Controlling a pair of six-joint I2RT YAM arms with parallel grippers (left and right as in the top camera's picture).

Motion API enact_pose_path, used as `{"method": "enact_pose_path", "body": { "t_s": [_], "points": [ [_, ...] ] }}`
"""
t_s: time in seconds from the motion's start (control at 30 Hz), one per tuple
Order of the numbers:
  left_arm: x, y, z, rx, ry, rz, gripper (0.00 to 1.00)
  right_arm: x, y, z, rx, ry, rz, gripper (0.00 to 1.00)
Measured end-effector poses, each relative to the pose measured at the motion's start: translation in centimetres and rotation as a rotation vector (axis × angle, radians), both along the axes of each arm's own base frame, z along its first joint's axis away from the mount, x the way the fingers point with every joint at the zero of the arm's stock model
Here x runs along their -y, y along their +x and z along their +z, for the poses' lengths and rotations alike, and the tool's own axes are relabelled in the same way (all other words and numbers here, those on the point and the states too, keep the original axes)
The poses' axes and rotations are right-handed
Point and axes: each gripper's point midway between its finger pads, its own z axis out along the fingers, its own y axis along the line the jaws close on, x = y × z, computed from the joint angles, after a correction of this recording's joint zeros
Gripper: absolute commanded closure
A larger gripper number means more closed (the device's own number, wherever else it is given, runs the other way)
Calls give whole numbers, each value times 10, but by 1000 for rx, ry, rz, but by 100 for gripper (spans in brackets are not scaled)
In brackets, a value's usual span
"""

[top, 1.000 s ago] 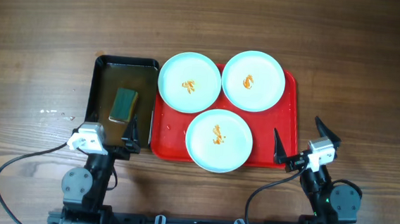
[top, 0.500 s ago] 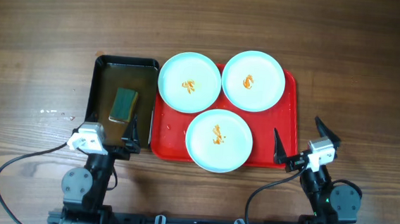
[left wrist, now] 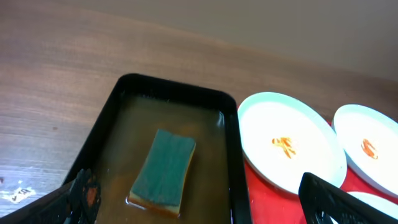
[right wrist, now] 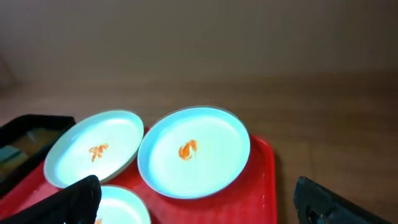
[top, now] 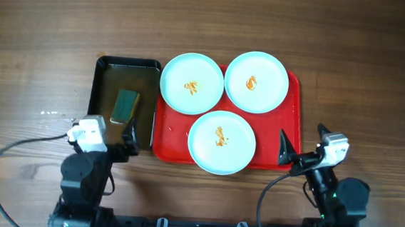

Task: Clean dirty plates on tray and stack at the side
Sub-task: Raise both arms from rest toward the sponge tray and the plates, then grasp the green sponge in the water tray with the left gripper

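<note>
Three pale plates with orange smears lie on the red tray (top: 293, 113): the left plate (top: 192, 83), the right plate (top: 256, 82) and the front plate (top: 221, 141). My left gripper (top: 108, 130) is open and empty at the near end of the black tray, short of the sponge. In the left wrist view my left gripper (left wrist: 202, 205) frames the sponge (left wrist: 163, 171) and the left plate (left wrist: 289, 143). My right gripper (top: 303, 140) is open and empty at the red tray's near right corner. In the right wrist view my right gripper (right wrist: 199, 208) faces the right plate (right wrist: 194, 152), left plate (right wrist: 93, 152) and front plate (right wrist: 121, 205).
A black tray (top: 96, 84) with brownish liquid and a green sponge (top: 124, 106) stands against the red tray's left side. Bare wooden table lies around both trays, with wide room at the far side, left and right.
Both wrists have shifted slightly: the left a little up and left, the right a little right. Plates, trays and sponge have not moved.
</note>
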Motion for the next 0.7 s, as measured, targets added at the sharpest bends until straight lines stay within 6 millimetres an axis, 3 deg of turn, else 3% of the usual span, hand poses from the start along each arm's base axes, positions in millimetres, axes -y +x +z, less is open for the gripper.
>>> {"method": "enact_pose_path", "body": {
  "t_s": [0.27,0.47,0.57,0.7],
  "points": [
    [0,18,24,-232,13,5,0,-2,6,17,-292,46,-5,0],
    [2,24,12,-494,25,-1,0,-3,15,23,-614,27,-7,1],
    [5,31,17,-564,21,-13,0,-7,36,41,-636,41,7,0],
    [10,38,26,-553,6,-33,0,-22,45,37,-674,93,78,0]
  ]
}}
